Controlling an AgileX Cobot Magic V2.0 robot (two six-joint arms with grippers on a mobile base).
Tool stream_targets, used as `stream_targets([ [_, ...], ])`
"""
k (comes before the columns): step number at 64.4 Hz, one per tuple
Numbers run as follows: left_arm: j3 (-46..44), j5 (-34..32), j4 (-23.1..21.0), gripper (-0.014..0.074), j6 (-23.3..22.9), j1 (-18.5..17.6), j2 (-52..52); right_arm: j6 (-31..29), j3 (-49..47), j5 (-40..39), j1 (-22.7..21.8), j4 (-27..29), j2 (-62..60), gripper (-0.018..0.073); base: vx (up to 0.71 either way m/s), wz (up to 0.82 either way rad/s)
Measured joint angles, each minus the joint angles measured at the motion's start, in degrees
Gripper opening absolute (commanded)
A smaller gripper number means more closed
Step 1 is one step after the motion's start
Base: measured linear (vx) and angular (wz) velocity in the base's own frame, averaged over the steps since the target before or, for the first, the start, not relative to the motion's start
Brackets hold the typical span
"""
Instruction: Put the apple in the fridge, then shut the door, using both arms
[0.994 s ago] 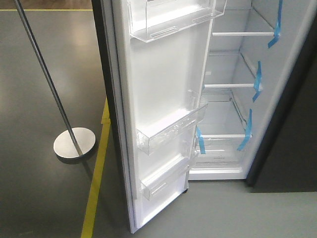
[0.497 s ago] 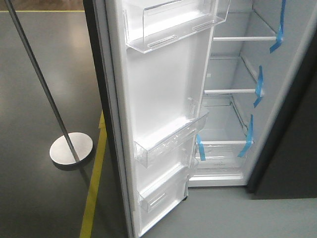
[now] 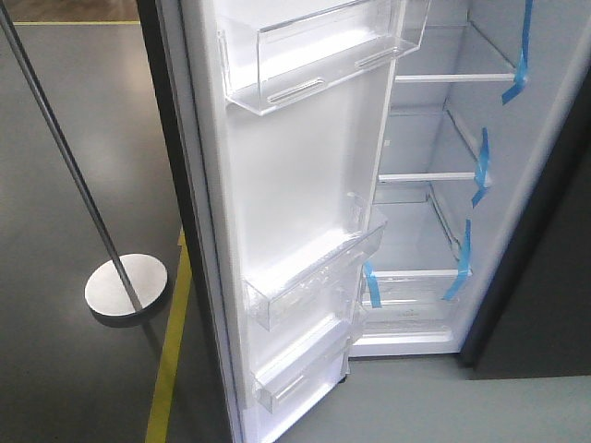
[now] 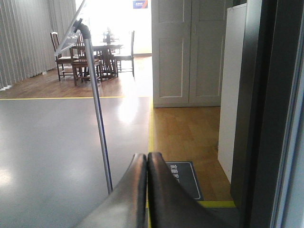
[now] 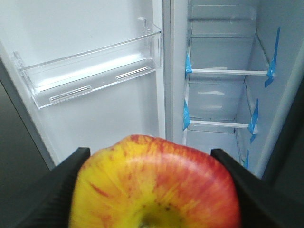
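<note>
Apple (image 5: pixel 154 185), red with a yellow flush, fills the 6 o'clock part of the right wrist view. It is clamped in the right gripper (image 5: pixel 151 166), with black fingers at 8 and 4 o'clock. It is not yet inside the fridge (image 5: pixel 218 52).

The white shelves (image 5: pixel 228 72) lie ahead at 1 o'clock, bare and edged with blue tape strips (image 5: pixel 272 66). The door (image 3: pixel 295 185) stands wide open, its clear bin (image 5: pixel 90 71) at 10 o'clock.

The left gripper (image 4: pixel 147 159) is pressed closed on nothing, outside the door, with the metal pole (image 4: pixel 97 114) at 11 o'clock.

Step in hand: carry-in. The next move likely calls for a reach toward 1 o'clock, clear of the bin, setting the apple on a shelf — then the door push.

Against a second ago, the front view shows the door larger and shifted toward 9 o'clock — the rig reads as closing in.
</note>
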Motion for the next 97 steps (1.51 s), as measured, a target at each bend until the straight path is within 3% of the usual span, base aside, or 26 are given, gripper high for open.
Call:
stream_targets([
  [97,0.0,0.0,0.0,-0.0006,0.0,0.0,0.0,0.0,0.0,0.0,0.0,0.0,0.0,-0.0007,0.04,0.0],
])
